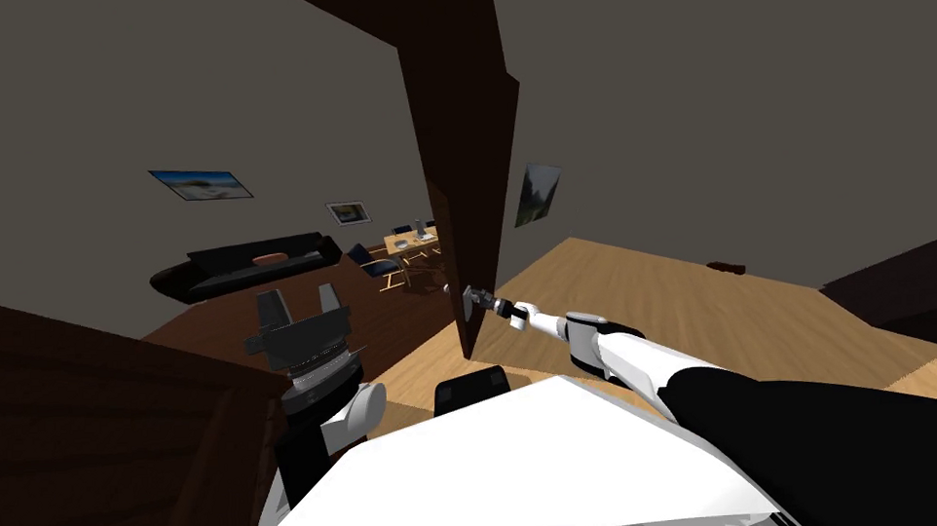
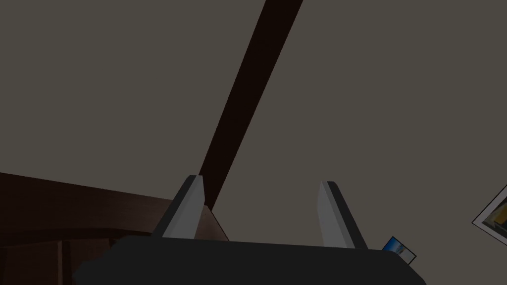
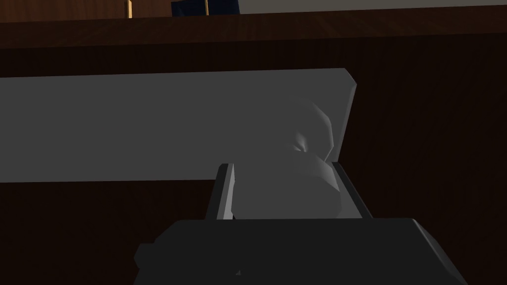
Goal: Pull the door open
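Door [image 1: 464, 177]: stood ajar at centre, its edge turned near. Door handle [image 3: 284, 193]: mounted on a plate [image 3: 148, 123] and enclosed by the fingers of the right gripper [image 3: 283, 170]. Sofa [image 1: 252, 263]: placed far left, beyond the opening. Dining table [image 1: 412, 243]: placed right of the sofa, farther back. Left gripper [image 1: 299, 295]: held near left, well apart from the door.

Head camera looks forward and somewhat down, rolled, at the dark door [image 1: 457, 129]; the right wrist camera, pressed close, shares its grey handle [image 3: 289, 178]; the left wrist camera points upward.
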You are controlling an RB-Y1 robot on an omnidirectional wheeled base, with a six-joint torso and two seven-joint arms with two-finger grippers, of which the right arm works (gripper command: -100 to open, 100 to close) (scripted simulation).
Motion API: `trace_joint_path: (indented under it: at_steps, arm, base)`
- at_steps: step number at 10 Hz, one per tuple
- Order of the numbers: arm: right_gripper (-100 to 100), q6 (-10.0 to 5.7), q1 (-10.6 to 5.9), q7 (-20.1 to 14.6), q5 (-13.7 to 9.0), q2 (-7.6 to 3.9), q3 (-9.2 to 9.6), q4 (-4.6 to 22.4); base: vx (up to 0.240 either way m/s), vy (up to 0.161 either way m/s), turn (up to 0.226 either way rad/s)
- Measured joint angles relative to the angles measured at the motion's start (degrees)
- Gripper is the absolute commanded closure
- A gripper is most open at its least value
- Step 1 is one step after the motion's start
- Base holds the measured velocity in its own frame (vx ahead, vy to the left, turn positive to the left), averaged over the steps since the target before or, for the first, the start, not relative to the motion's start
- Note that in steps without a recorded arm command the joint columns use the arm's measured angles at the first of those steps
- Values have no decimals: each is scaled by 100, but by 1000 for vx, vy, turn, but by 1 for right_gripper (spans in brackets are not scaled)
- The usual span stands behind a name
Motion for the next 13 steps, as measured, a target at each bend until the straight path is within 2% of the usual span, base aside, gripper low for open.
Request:
trace_joint_path:
  at_steps: [2,3,4,6,10,11,13]
  arm:
    - [100,-110,-38,-55,-30,-31,9,148]
    - [100,-187,-81,-90,-40,-3,18,299]
    - [100,-280,-118,-143,-59,-26,27,435]
    - [100,-356,-148,-191,-90,-84,20,518]
    - [100,-612,-316,-286,-188,-69,291,696]
    - [100,-724,-362,-338,-200,-33,405,836]
    - [100,-896,-424,-413,-247,-51,608,945]
  base:
    - [-37,-1,163]
    - [-49,3,296]
    - [-51,12,288]
    - [-28,-56,67]
    - [-103,-185,97]
    - [-104,-223,104]
    - [-103,-197,106]
